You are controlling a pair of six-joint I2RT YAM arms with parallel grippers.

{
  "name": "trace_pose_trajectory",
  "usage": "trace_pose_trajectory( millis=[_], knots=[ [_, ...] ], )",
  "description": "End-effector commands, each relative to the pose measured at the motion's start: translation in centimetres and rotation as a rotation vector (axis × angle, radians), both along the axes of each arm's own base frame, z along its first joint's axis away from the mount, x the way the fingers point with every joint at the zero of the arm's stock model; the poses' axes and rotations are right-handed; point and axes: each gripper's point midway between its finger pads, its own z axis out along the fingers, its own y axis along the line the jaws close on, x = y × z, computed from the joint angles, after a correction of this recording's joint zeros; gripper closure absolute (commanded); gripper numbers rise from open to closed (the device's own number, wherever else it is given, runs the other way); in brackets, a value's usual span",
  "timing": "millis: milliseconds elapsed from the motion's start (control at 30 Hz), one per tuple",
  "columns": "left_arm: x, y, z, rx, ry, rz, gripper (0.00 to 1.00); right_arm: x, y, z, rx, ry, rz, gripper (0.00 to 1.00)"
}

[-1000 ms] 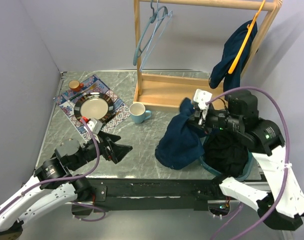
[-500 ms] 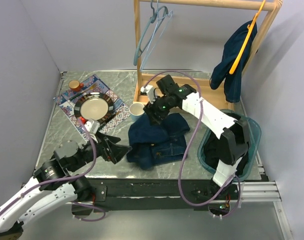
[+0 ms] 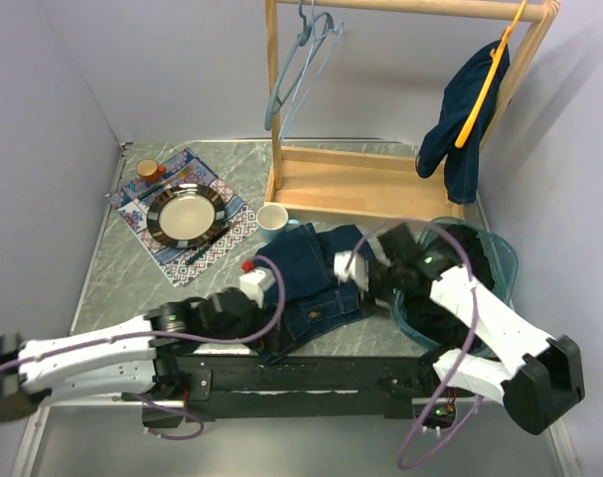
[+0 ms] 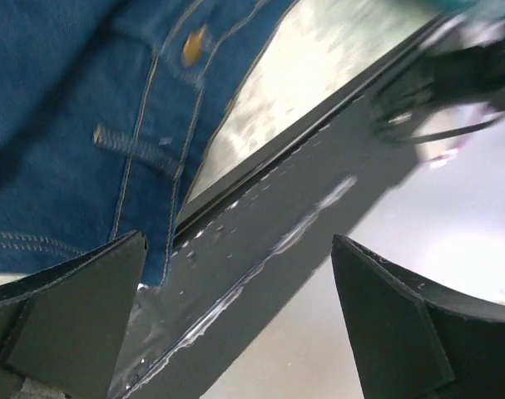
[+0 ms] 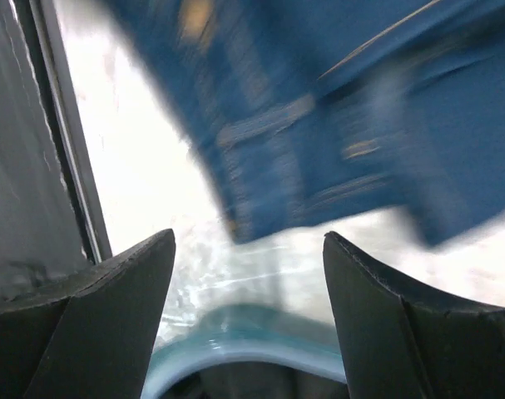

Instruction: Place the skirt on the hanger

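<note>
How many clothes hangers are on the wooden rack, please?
3: a teal plastic hanger and a thinner light-blue one, left on the wooden rail; an orange hanger at its right, holding dark cloth.

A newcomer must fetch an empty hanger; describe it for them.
Find the wooden rack at the back. A hanger hangs at the left end of its top bar. It is blue-grey and bare, unlike the orange hanger carrying a dark garment.
</note>
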Motion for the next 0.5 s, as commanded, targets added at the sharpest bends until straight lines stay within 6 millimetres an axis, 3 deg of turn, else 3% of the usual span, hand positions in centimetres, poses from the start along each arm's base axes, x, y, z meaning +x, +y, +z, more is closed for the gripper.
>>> trace_pose_trajectory(
  millis=[0,133,267,467],
  knots=[
    [-0.5,-0.7,-2.3,0.126,0.038,0.089,0.03,1.4,-0.8,-3.2,-0.074,-0.169,0.146,0.2],
    [-1.7,-0.3,-5.7,0.294,0.032,0.111,0.05,1.8,-0.7,-4.8,-0.102,-0.161,0.183,0.21],
    [-2.2,0.5,-7.5,0.408,0.008,0.128,0.04,2.6,-0.4,-5.8,-0.129,-0.184,0.209,0.21],
    [-2.5,0.5,-9.3,0.464,0.007,0.112,0.07,2.0,0.0,-7.1,-0.132,-0.151,0.266,0.25]
  ],
)
